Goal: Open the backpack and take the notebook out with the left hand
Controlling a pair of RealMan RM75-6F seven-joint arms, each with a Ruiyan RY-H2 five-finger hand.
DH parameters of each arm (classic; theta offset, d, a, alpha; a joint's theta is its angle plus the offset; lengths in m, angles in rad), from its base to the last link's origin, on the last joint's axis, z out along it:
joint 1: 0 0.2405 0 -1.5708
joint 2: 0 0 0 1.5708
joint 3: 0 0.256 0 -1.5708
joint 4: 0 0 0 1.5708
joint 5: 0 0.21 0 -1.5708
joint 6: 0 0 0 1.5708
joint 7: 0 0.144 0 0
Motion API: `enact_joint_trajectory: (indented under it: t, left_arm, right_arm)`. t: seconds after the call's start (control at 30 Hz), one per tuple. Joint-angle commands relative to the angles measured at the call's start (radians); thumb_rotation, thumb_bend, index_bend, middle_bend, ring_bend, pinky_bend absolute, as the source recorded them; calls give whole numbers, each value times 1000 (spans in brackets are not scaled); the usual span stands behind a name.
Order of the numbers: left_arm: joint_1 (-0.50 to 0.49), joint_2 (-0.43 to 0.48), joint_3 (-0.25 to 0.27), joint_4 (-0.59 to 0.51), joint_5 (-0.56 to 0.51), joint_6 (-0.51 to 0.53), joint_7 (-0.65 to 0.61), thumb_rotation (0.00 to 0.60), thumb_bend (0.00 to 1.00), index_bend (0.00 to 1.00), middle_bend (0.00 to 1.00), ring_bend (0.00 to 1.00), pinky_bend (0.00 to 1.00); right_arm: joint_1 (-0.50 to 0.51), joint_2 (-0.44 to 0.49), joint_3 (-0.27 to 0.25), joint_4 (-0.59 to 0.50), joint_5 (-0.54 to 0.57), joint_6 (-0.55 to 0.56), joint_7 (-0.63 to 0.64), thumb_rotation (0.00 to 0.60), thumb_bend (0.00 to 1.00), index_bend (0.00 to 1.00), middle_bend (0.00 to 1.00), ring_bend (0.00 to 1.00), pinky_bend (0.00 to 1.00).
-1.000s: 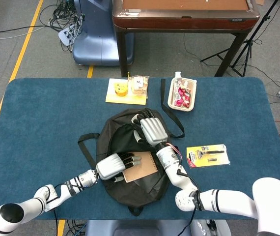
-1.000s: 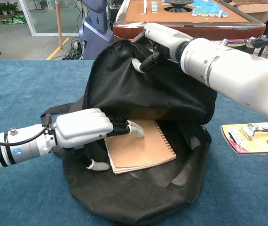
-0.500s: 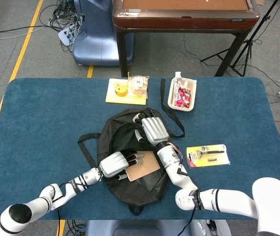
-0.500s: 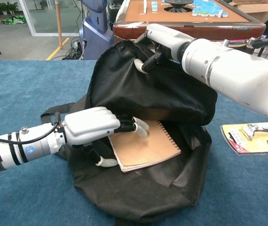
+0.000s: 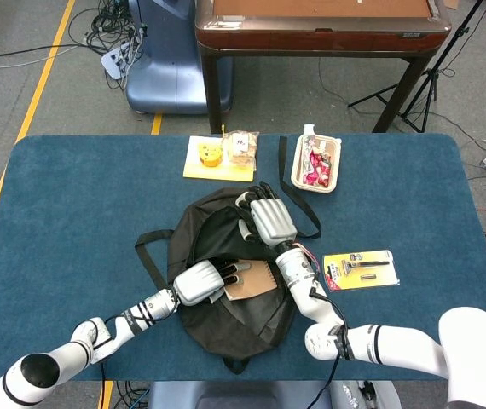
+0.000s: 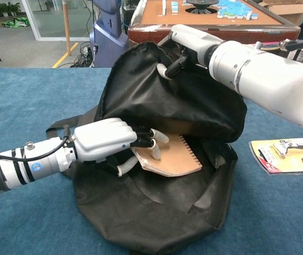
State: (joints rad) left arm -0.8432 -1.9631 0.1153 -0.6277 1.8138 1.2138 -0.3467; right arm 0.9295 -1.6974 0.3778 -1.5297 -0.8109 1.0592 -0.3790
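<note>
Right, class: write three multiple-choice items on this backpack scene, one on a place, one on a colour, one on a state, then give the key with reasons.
1. Where does the notebook lie?
A. in the open backpack
B. on the yellow card
C. on the floor

2. What colour is the backpack?
A. red
B. black
C. green

3. What is the right hand doing?
A. resting flat on the table
B. holding a razor pack
C. holding up the flap

Key: 1 A, it lies in the mouth under the left hand; 2 B, black fabric; 3 C, fingers grip the raised flap.
</note>
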Motion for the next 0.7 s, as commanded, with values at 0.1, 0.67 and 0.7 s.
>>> enact_joint_trajectory:
  t: [0.1, 0.67, 0.7]
  left_arm:
    - [5, 15, 8, -20, 4, 31, -26, 600, 667, 442, 139, 130, 194]
    - [48, 162, -36, -311, 8, 288, -152, 600, 669, 553, 473, 359, 256]
    - [51, 178, -42, -339, 6, 297, -157, 600, 669, 557, 484, 368, 263]
  right_arm:
    - [2, 6, 5, 9, 10, -5, -3, 600, 998, 632, 302, 115, 62]
    - [-15, 23, -14, 46, 11, -27, 25, 600, 998, 631, 298, 115, 62]
    - [-18, 26, -16, 47, 10, -29, 29, 600, 998, 628, 297, 115, 62]
